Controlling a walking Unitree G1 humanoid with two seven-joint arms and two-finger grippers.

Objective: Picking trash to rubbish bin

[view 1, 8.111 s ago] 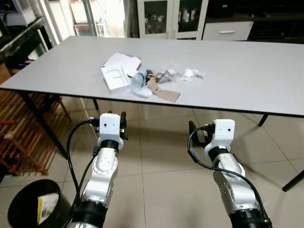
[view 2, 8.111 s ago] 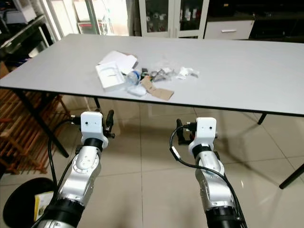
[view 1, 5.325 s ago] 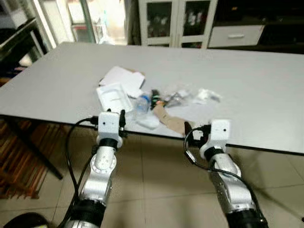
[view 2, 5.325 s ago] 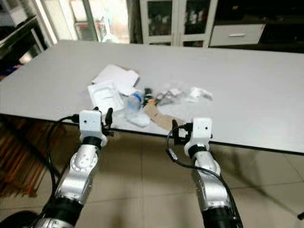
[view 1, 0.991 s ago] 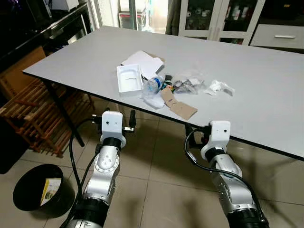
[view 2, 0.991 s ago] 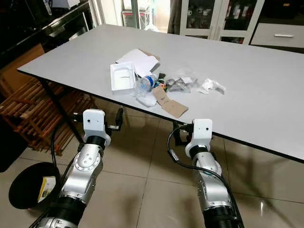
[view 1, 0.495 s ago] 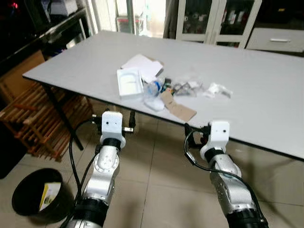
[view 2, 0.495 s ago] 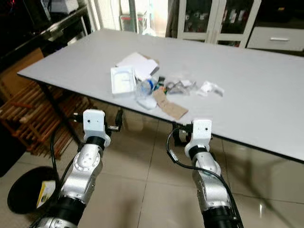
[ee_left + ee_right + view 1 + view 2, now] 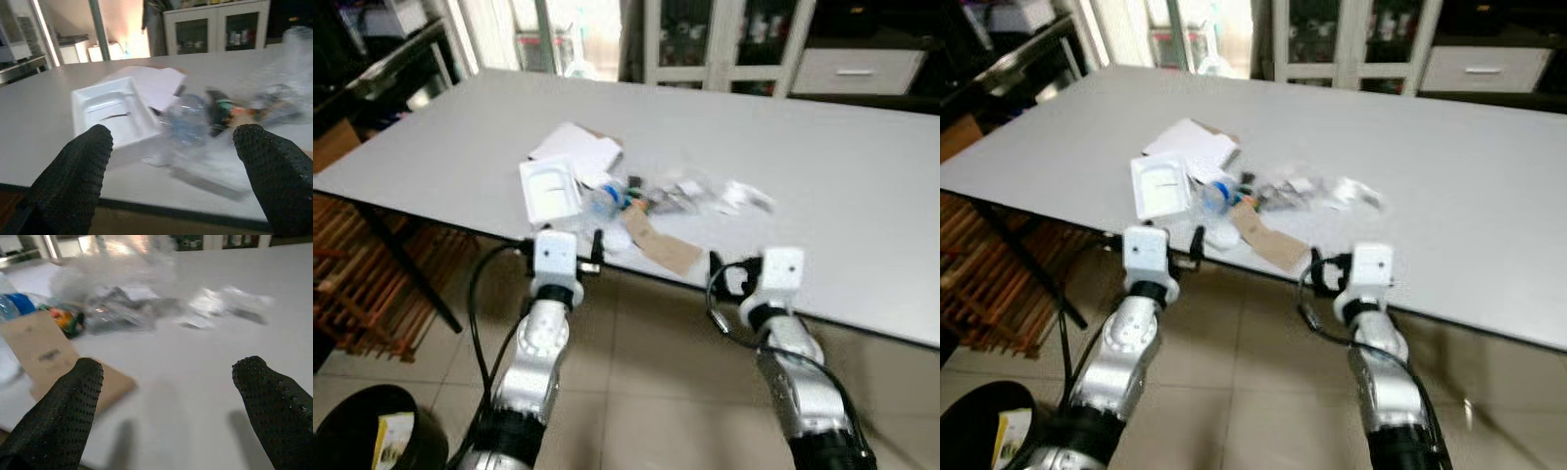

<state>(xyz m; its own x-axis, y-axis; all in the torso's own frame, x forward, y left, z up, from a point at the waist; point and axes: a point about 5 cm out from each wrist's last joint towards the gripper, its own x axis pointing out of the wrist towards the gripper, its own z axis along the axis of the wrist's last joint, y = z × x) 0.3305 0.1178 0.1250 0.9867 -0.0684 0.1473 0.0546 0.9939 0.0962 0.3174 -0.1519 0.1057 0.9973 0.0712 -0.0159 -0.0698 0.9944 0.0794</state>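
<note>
Nothing is binned yet as far as I can judge: the trash pile [image 9: 626,201] lies untouched on the table [image 9: 842,176], both the left gripper [image 9: 171,196] and right gripper [image 9: 166,426] hang spread and empty at its near edge, and the bin [image 9: 372,436] sits on the floor near left.

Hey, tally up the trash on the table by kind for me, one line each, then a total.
White tray: 1
White paper sheet: 1
Plastic bottle: 1
Brown card: 1
Clear plastic wrappers, one with dark items, one crumpled: 2
Whitish plastic piece: 1
Dark green-and-orange item: 1
Total: 8, though the blurred middle of the pile may hide more.
</note>
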